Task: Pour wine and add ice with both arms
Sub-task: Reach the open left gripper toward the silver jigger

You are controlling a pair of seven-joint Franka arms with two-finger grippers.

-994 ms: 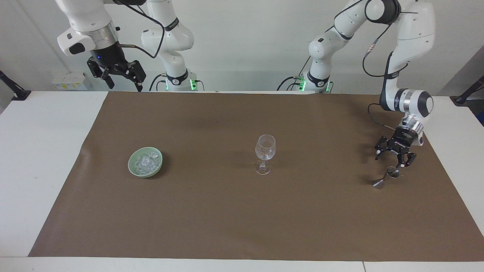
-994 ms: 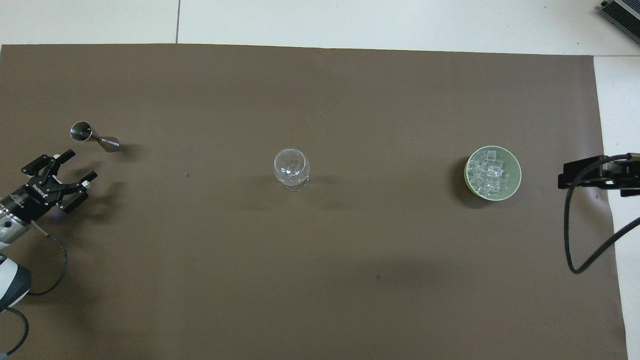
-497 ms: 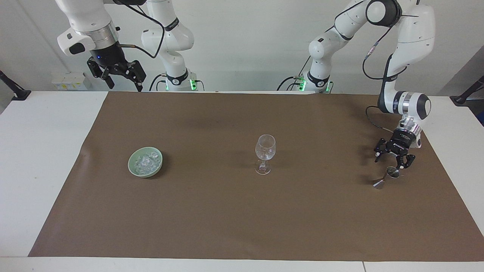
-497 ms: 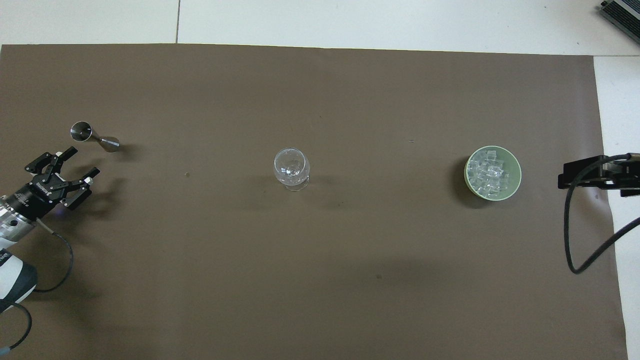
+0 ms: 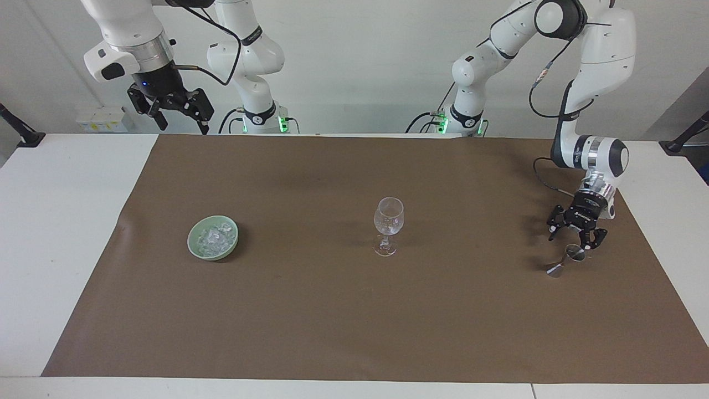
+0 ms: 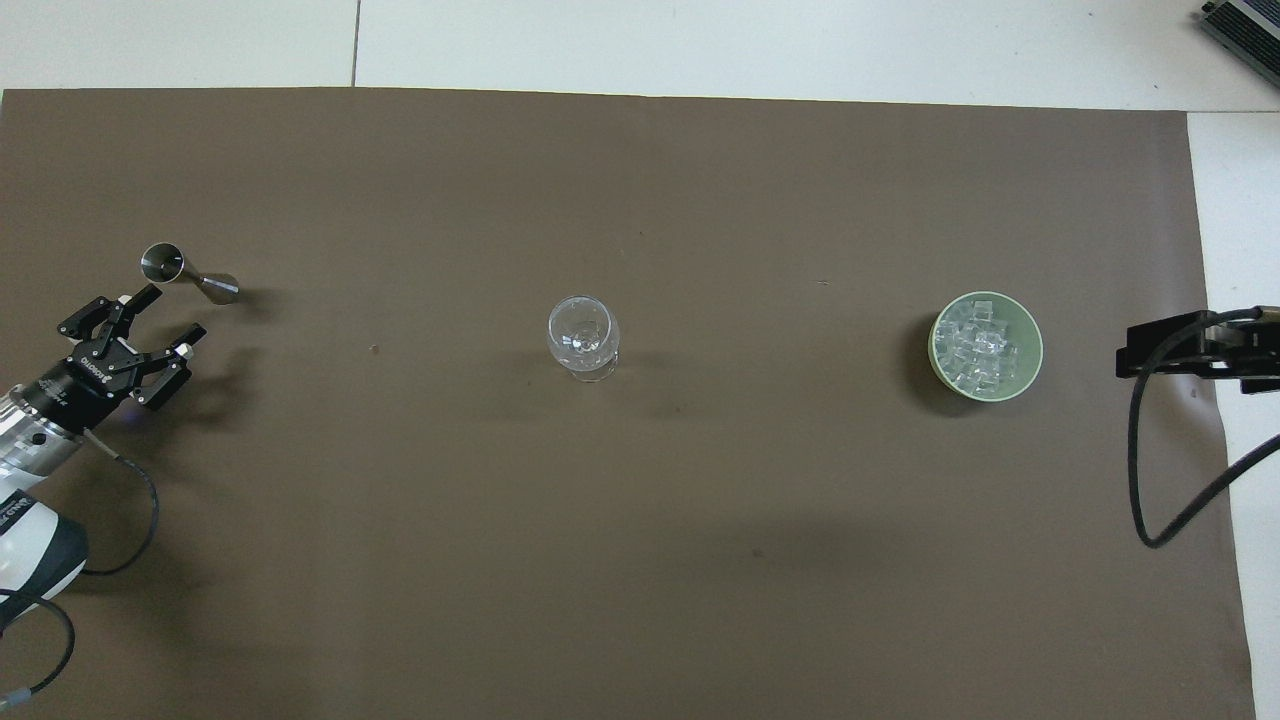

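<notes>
Comparing this moment with a second earlier, you could see that the left gripper point(image 5: 576, 240) had moved closer to the small metal jigger point(image 5: 565, 260) and its fingers had narrowed a little. They were open, one on each side of the jigger's upper cup in the facing view, and they held nothing yet. I judged that you were just about to grasp the jigger, so the pouring had not begun.

The jigger stood upright near the surface's edge at the left arm's end; it was a polished steel double cone with a thin waist. The stemmed glass point(image 5: 388, 224) stood upright near the middle of the surface, clear and smooth, on a round foot. The ice point(image 5: 215, 237), a heap of small glassy chunks, lay in the pale green bowl point(image 5: 194, 243) toward the right arm's end. A matte brown sheet point(image 5: 354, 321) covered the surface.

The right gripper point(image 5: 178, 118) waited high over the edge at its own end, fingers wide open and empty.
</notes>
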